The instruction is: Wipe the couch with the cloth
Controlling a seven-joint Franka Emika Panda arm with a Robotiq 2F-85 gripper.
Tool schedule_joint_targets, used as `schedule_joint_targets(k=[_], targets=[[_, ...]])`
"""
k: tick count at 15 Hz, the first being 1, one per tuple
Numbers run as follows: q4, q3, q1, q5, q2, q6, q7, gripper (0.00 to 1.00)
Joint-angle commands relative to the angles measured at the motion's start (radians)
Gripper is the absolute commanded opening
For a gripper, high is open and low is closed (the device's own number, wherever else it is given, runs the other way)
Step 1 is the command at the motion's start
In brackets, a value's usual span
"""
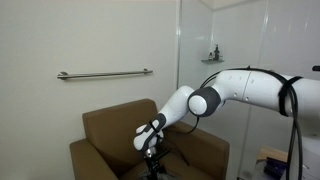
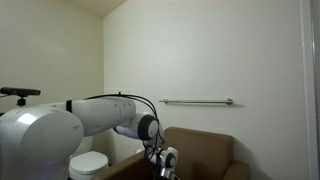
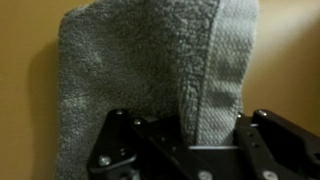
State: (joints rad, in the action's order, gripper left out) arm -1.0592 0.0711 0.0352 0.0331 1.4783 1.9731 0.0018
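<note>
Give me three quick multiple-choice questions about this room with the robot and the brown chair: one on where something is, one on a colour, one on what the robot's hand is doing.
1. Where is the metal rail?
A. On the wall above the couch
B. On the floor
C. Across the couch seat

2. What colour is the cloth?
A. Red
B. Grey
C. Yellow

3. What is the tool doing in the wrist view?
A. Open and empty
B. Holding a cup
C. Shut on the cloth

Answers:
1 A, both exterior views show the rail fixed to the wall over the couch.
2 B, the wrist view shows grey terry fabric.
3 C, a fold of the cloth sits pinched between the fingers.
</note>
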Motion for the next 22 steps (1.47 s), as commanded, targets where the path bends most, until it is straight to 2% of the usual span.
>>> schedule_joint_targets(k=[1,3,5,8,12,17,22], targets=[[-0.002,0.026,0.049,-0.011,-0.013,0.098,-0.024,0.04],[-0.021,0.021,0.077,-0.023,-0.027,0.157,-0.023,0.04],[-0.014,0.01,0.093,-0.03,-0.019,0.167,-0.026,0.04],[0.0,-0.023,0.093,-0.032,-0.003,0.118,-0.027,0.04],[-0.018,-0.079,0.048,-0.037,0.001,0.058,-0.017,0.04],[-0.031,-0.14,-0.04,-0.04,0.003,0.007,-0.002,0.04],[-0.043,-0.139,-0.113,-0.029,0.004,-0.013,-0.008,0.04]])
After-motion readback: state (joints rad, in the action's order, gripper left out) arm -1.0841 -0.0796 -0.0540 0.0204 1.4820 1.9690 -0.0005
